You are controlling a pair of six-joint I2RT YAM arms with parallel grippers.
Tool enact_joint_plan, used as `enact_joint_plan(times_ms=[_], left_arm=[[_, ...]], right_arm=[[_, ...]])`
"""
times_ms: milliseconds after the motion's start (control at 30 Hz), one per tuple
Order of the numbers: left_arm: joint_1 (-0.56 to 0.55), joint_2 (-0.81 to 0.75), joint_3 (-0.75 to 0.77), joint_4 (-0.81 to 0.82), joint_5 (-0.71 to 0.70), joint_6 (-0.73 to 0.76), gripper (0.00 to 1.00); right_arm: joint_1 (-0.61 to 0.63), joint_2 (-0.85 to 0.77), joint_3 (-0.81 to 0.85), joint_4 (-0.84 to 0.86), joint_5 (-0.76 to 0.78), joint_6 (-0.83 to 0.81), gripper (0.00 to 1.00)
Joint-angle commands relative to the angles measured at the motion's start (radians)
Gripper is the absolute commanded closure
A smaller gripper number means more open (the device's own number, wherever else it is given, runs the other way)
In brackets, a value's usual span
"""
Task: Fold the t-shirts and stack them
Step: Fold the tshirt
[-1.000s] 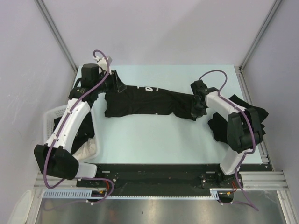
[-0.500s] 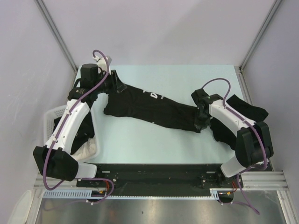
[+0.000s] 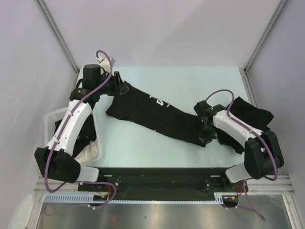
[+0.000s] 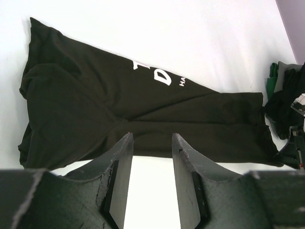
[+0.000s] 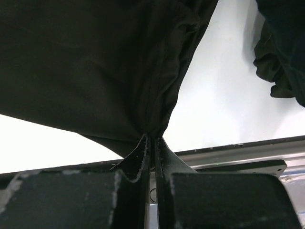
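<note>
One black t-shirt with white lettering lies stretched in a slant across the table, from far left to near right. My right gripper is shut on its near-right end; the fabric bunches where it enters the right gripper. My left gripper stands open at the shirt's far-left end. In the left wrist view the left gripper has the shirt's near edge and bare table showing between its fingers, its tips at the edge of the t-shirt. More black t-shirts lie heaped at the right edge.
A white lattice basket sits left of the table, holding dark clothes and a white cloth. The heap of shirts lies close to the right arm. The black rail runs along the near edge.
My right gripper has drawn the shirt's right end toward the near edge, turning the shirt from level to slanted. The left arm has barely moved.
</note>
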Motion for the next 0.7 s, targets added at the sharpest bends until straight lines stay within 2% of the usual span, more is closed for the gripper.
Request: enact_joint_plan(times_ms=[0, 33, 100, 133, 200, 233, 267, 367, 533, 667], left_arm=[[-0.005, 0.010, 0.049, 0.009, -0.008, 0.028, 0.56], [-0.005, 0.010, 0.046, 0.012, -0.022, 0.028, 0.56], [-0.005, 0.013, 0.032, 0.017, -0.034, 0.033, 0.57], [-0.005, 0.016, 0.016, 0.022, -0.051, 0.034, 0.56], [-0.005, 0.022, -0.007, 0.034, -0.067, 0.036, 0.56], [-0.005, 0.027, -0.030, 0.047, -0.082, 0.036, 0.57], [-0.005, 0.033, -0.040, 0.051, -0.087, 0.039, 0.56], [-0.003, 0.070, -0.048, 0.052, -0.105, 0.040, 0.55], [-0.005, 0.055, -0.072, 0.052, -0.157, 0.014, 0.54], [-0.003, 0.045, -0.092, 0.008, -0.281, -0.003, 0.53]], right_arm=[[0.007, -0.014, -0.002, -0.037, 0.006, 0.034, 0.94], [0.007, -0.012, -0.002, -0.042, 0.006, 0.039, 0.84], [0.009, -0.012, -0.002, -0.043, 0.002, 0.037, 0.77], [0.009, -0.014, -0.002, -0.046, 0.003, 0.037, 0.67], [0.007, -0.025, 0.000, -0.048, 0.002, 0.034, 0.59], [0.009, -0.028, 0.000, -0.048, -0.001, 0.033, 0.27], [0.007, -0.037, 0.001, -0.048, -0.005, 0.030, 0.01], [0.007, -0.063, 0.024, -0.054, -0.015, 0.027, 0.00], [0.009, -0.091, 0.191, -0.032, 0.005, -0.021, 0.00], [0.007, -0.010, 0.334, 0.033, 0.023, -0.093, 0.00]])
